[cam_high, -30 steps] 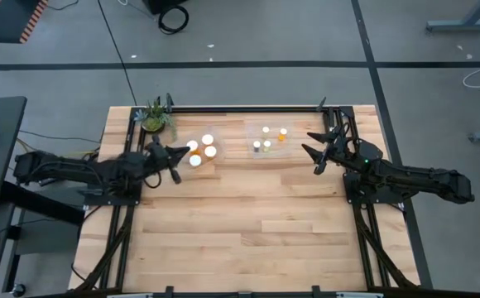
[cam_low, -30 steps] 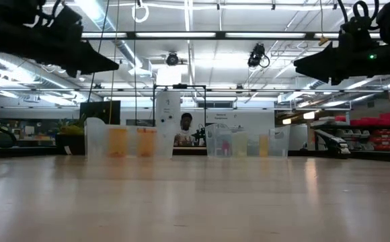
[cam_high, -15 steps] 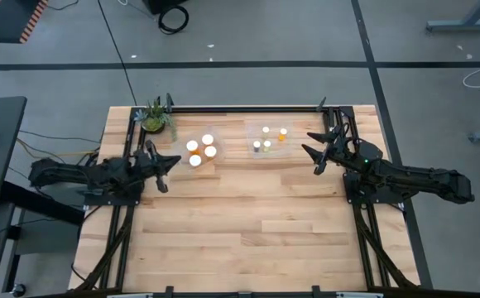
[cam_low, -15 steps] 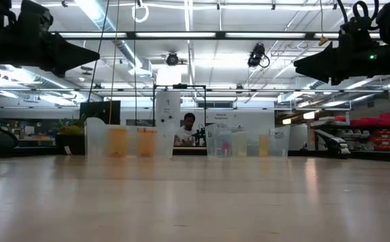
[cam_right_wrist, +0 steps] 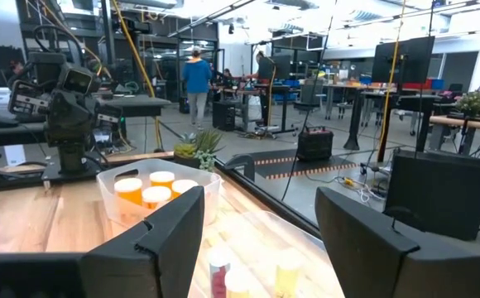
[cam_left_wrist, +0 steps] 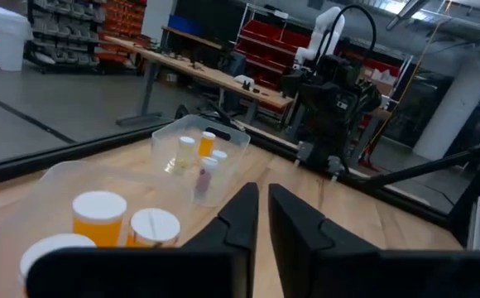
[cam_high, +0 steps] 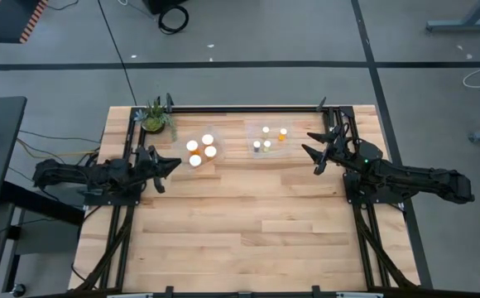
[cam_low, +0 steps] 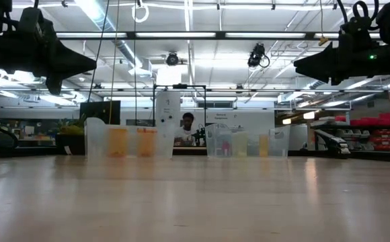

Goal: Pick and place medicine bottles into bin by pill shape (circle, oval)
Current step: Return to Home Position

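Wide white-capped orange medicine bottles (cam_high: 200, 151) sit in the left clear plastic bin (cam_high: 220, 159); narrower bottles (cam_high: 267, 141), seemingly four, in the right bin (cam_high: 275, 154). Left gripper (cam_high: 161, 165) is closed and empty, right gripper (cam_high: 313, 154) spread; a careless swing could topple either bin.

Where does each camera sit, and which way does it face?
High: over the table, facing straight down; left end effector and right end effector flank the left bin and right bin.
Low: at tabletop height, facing level towards the bins; end effectors hang in the top corners.
Left wrist: on that arm, facing past its fingers to both bins and the right arm.
Right wrist: on that arm, facing past its fingers to the left bin, plant, left arm.
Shared: all show the left bin.
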`<move>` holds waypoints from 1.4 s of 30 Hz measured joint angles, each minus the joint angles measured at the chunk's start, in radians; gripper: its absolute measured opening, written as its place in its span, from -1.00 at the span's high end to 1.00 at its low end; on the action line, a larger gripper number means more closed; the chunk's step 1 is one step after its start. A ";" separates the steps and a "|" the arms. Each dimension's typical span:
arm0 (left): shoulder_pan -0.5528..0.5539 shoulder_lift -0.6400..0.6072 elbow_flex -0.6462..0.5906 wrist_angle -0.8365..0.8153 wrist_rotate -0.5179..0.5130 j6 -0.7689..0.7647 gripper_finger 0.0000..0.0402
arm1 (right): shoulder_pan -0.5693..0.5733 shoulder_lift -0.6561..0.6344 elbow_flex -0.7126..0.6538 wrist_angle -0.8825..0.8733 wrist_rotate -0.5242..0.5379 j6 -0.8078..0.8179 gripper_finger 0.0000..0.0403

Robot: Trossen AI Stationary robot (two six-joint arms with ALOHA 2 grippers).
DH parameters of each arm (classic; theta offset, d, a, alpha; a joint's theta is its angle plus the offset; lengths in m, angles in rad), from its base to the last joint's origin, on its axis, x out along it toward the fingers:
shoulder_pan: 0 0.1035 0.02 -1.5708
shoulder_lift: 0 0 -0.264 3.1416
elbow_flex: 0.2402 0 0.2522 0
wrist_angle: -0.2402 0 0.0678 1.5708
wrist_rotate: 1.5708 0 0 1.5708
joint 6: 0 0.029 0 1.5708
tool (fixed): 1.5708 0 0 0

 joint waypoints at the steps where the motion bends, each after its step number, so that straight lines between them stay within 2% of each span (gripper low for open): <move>1: 0.000 0.000 0.000 0.000 0.000 0.000 0.80 | 0.000 0.000 0.000 0.000 0.000 0.000 -0.19; 16: 0.000 0.000 0.000 0.002 -0.001 0.000 0.86 | 0.000 0.000 0.000 0.000 0.000 0.000 -0.19; 25: 0.000 0.000 0.000 0.002 -0.002 0.000 0.80 | 0.000 0.000 0.000 0.000 0.000 0.000 -0.19; 35: 0.000 0.000 -0.001 0.002 -0.002 0.000 0.86 | 0.000 0.000 0.000 0.000 0.000 0.000 -0.19; 42: 0.000 0.000 -0.001 0.002 -0.002 0.000 0.81 | 0.000 0.000 0.000 0.000 0.000 0.000 -0.19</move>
